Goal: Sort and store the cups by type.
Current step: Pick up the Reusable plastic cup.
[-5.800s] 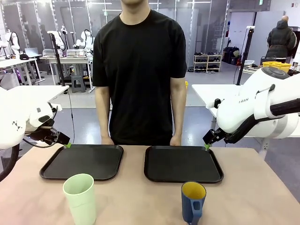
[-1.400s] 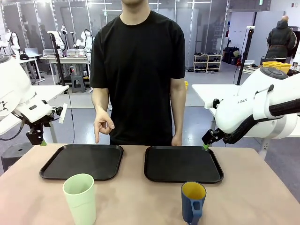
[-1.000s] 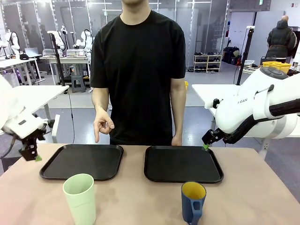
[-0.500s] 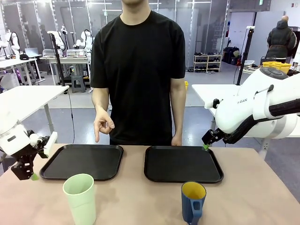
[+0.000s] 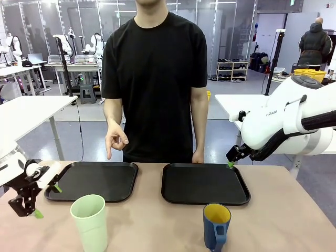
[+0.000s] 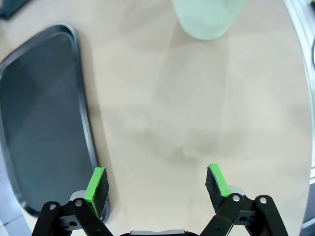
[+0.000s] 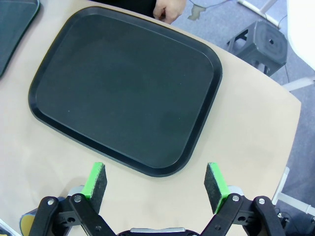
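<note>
The pale green tumbler [image 5: 89, 220] stands upright at the table's near left. The dark blue mug [image 5: 216, 226], yellow inside, stands at the near right with its handle toward me. My left gripper [image 5: 46, 201] hangs open low over the table, left of the tumbler and beside the left tray's near corner. In the left wrist view its pads [image 6: 97, 184] are spread over bare table with nothing between them, and the tumbler [image 6: 206, 17] lies ahead at the top edge. My right gripper [image 5: 231, 163] is open above the right tray's far right corner; its fingers [image 7: 215, 181] hold nothing.
Two black trays lie side by side, the left tray [image 5: 63, 194] and the right tray [image 5: 205, 201]. A person stands at the far edge, one hand [image 5: 114, 142] raised over the left tray, the other hand [image 7: 167, 9] at the table's edge.
My left arm has swung down and toward the near left of the table, ending beside the tumbler. The right arm and both cups stay put; the person has raised one hand over the left tray.
</note>
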`<move>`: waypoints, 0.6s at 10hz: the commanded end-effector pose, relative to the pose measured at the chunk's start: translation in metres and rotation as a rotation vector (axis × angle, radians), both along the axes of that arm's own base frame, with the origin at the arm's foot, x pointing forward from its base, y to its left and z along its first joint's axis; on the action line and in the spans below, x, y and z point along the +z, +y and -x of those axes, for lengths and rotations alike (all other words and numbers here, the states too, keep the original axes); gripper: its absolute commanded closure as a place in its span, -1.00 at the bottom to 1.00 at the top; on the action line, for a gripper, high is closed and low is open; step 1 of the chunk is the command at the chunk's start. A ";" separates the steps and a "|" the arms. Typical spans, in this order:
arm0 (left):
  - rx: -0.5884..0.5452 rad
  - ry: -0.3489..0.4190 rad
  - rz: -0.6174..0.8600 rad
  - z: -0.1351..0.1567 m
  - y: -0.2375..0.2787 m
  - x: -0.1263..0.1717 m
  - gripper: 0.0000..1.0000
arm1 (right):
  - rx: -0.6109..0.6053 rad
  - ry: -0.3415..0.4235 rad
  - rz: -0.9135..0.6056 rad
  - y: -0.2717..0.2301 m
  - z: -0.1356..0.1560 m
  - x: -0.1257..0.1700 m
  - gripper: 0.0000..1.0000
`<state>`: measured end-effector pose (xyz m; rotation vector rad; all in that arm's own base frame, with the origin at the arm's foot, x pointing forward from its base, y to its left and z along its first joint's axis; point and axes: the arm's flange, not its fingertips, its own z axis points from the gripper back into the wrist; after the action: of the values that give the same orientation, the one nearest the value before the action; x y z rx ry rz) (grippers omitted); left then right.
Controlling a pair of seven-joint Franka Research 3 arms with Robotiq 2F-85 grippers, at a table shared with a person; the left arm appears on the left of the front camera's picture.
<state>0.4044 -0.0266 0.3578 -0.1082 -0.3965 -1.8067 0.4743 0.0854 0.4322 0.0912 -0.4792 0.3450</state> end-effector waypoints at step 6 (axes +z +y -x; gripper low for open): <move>-0.144 0.076 0.467 0.038 0.032 -0.058 -1.00 | 0.003 -0.001 -0.007 -0.002 -0.001 0.000 -1.00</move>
<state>0.3838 0.0045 0.3181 -0.4353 -0.6923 -1.8327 0.4743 0.0854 0.4322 0.0912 -0.4792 0.3451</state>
